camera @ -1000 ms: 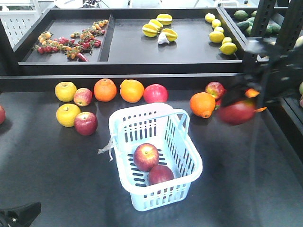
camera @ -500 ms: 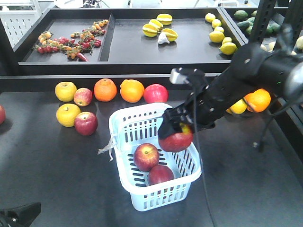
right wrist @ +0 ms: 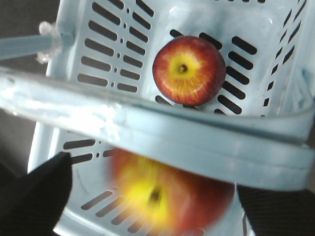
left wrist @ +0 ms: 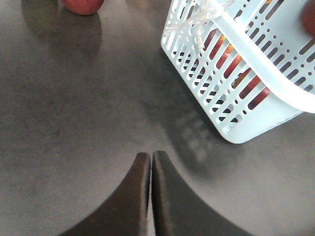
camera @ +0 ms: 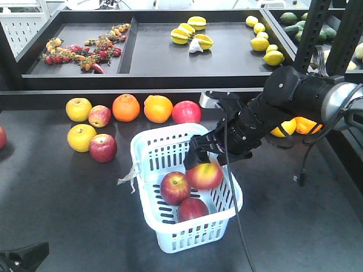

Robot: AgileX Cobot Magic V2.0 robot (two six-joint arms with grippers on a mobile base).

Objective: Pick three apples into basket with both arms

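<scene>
The light blue basket (camera: 148,170) stands mid-table with two red apples (camera: 174,188) (camera: 193,209) on its floor. A third apple (camera: 205,175) is just under my right gripper (camera: 205,156), inside the basket's far right side. In the right wrist view that apple (right wrist: 172,194) is blurred and sits loose between the wide-apart fingers (right wrist: 47,184), so my right gripper (right wrist: 155,184) is open. A resting apple (right wrist: 189,70) shows beyond the basket handle (right wrist: 162,132). My left gripper (left wrist: 151,158) is shut and empty, low over the table, left of the basket (left wrist: 256,86).
More fruit lines the table behind the basket: red apples (camera: 102,148) (camera: 99,115) (camera: 186,112), yellow apples (camera: 78,109) (camera: 81,137) and oranges (camera: 126,107) (camera: 157,109). A raised black shelf (camera: 170,79) with fruit trays runs along the back. Racks stand at the right.
My right arm swung in from the right with the apple, came down over the basket and opened. The apple has left the jaws and dropped into the basket. The left arm stayed still.
</scene>
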